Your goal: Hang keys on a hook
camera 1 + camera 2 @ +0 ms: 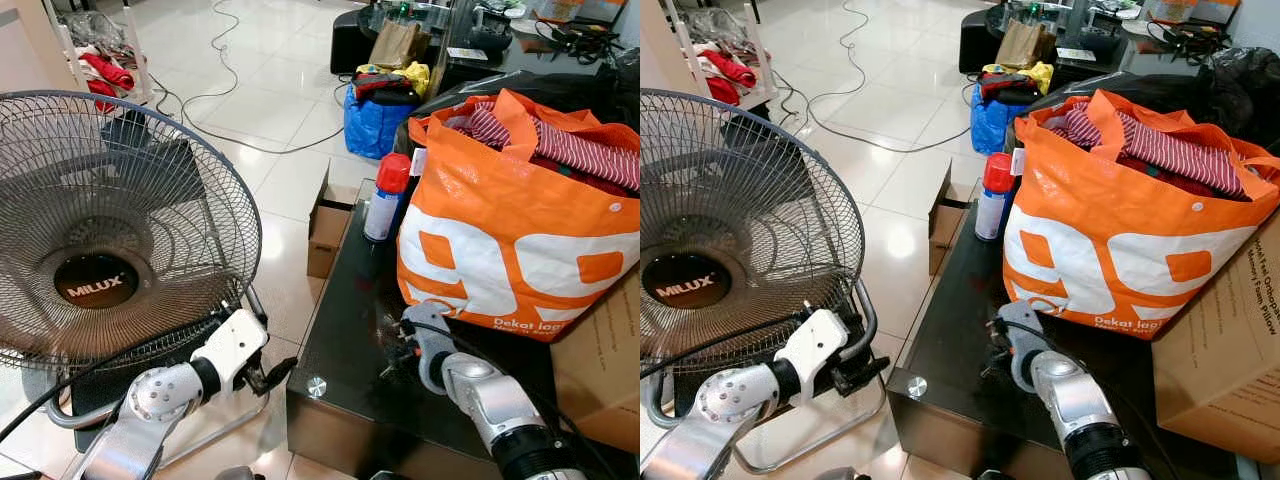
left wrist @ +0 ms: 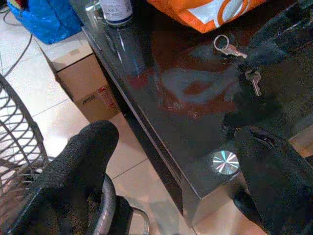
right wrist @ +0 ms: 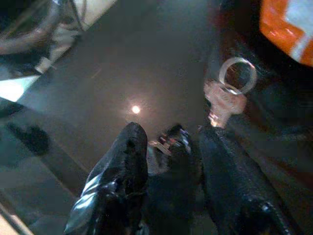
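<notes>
Your right gripper had its fingers spread around the small silver keys on the glossy black worktop; light, slippery metal, best pinched at the ring. Left fingers hung open.

Lived-in home w/ tiled floor, fan, laundry bag, glass table.

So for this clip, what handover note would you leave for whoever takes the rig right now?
Right gripper: low over the black glass table, fingers open around the keys, not yet closed on them.
Left gripper: open, idle beside the table edge, in front of the fan.
Keys: lying flat on the table beside the orange bag, ring toward the bag.
Done: reach to the keys.
Left: grasp, lift, find a hook, hang the keys.
</notes>
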{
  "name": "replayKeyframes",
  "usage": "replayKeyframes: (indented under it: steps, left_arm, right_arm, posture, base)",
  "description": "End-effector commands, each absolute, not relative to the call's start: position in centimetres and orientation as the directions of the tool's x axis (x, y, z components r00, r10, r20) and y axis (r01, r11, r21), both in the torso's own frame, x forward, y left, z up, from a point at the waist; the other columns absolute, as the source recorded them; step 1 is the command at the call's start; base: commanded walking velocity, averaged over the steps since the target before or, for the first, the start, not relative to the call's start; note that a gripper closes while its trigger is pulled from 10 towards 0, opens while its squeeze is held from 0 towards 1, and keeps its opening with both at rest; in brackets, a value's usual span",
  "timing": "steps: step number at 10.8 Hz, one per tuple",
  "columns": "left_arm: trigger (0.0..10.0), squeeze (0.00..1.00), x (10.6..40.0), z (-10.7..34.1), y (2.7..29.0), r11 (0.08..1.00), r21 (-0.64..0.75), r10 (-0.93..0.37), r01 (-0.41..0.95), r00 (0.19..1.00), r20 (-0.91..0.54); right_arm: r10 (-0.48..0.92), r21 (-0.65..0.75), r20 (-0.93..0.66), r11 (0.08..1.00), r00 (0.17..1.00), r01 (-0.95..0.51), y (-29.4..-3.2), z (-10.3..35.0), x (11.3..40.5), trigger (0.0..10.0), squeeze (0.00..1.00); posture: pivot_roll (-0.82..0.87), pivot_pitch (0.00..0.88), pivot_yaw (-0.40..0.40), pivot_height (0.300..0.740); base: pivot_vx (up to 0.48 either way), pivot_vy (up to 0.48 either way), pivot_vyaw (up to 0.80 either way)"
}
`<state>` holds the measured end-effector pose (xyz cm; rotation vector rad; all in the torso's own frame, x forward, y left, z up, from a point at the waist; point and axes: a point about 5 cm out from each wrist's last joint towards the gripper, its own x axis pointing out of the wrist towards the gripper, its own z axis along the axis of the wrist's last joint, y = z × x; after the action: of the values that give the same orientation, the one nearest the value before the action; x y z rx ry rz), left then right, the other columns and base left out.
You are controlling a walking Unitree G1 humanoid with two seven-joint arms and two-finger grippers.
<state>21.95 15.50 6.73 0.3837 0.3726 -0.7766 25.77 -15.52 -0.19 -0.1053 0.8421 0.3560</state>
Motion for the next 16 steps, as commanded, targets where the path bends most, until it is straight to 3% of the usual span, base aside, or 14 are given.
replayKeyframes:
  steps: [1, 3, 4, 5, 6, 10, 12, 16]
  left_arm:
    - [10.0, 0.00, 22.0, 7.1, 15.2, 0.641, 0.204, -0.608, 0.740, 0.652, -0.453]
    - [10.0, 0.00, 21.9, 7.2, 15.6, 0.642, 0.201, -0.608, 0.740, 0.651, -0.454]
    - [10.0, 0.00, 21.9, 7.2, 15.6, 0.643, 0.201, -0.607, 0.739, 0.651, -0.456]
    - [10.0, 0.00, 21.9, 7.1, 15.7, 0.644, 0.200, -0.604, 0.738, 0.651, -0.458]
    - [10.0, 0.00, 22.0, 6.9, 15.8, 0.645, 0.200, -0.602, 0.738, 0.651, -0.462]
    - [10.0, 0.00, 22.0, 6.4, 15.7, 0.642, 0.197, -0.602, 0.741, 0.647, -0.468]
    - [10.0, 0.00, 22.0, 6.4, 15.7, 0.642, 0.199, -0.602, 0.740, 0.648, -0.467]
    - [10.0, 0.00, 22.4, 6.4, 15.7, 0.648, 0.207, -0.599, 0.733, 0.658, -0.456]
  right_arm:
    - [0.227, 0.030, -0.759, 0.948, 0.610, -0.316, -16.4, -0.3, 25.5, 10.0, 0.00]
    - [0.234, 0.085, -0.765, 0.960, 0.599, -0.266, -15.9, -0.8, 25.3, 10.0, 0.00]
    - [0.238, 0.108, -0.767, 0.963, 0.596, -0.246, -15.7, -0.9, 25.3, 8.1, 0.00]
    - [0.239, 0.134, -0.769, 0.967, 0.593, -0.215, -15.5, -1.1, 25.3, 3.8, 0.00]
    - [0.243, 0.156, -0.769, 0.968, 0.591, -0.196, -15.4, -1.3, 25.4, 2.5, 0.00]
    - [0.218, 0.158, -0.777, 0.976, 0.590, -0.152, -15.3, -1.8, 25.5, 2.2, 0.00]
    - [0.217, 0.160, -0.776, 0.976, 0.593, -0.147, -15.3, -1.9, 25.7, 0.0, 0.00]
    - [0.269, 0.179, -0.719, 0.963, 0.641, -0.203, -16.0, -0.6, 26.3, 0.0, 0.00]
  posture:
    - [0.02, 0.023, -0.040, 0.740]
    - [0.02, 0.025, -0.040, 0.740]
    - [0.02, 0.026, -0.041, 0.740]
    - [0.03, 0.026, -0.042, 0.740]
    - [0.03, 0.026, -0.042, 0.740]
    - [0.03, 0.029, -0.039, 0.740]
    - [0.03, 0.022, -0.040, 0.740]
    - [0.03, 0.005, -0.044, 0.740]
  base:
    - [0.000, 0.000, 0.00]
    - [0.000, 0.000, 0.00]
    - [0.000, 0.000, 0.00]
    - [0.000, 0.000, 0.00]
    - [0.000, 0.000, 0.00]
    - [0.000, 0.000, 0.00]
    - [0.000, 0.000, 0.00]
    - [0.000, 0.000, 0.00]
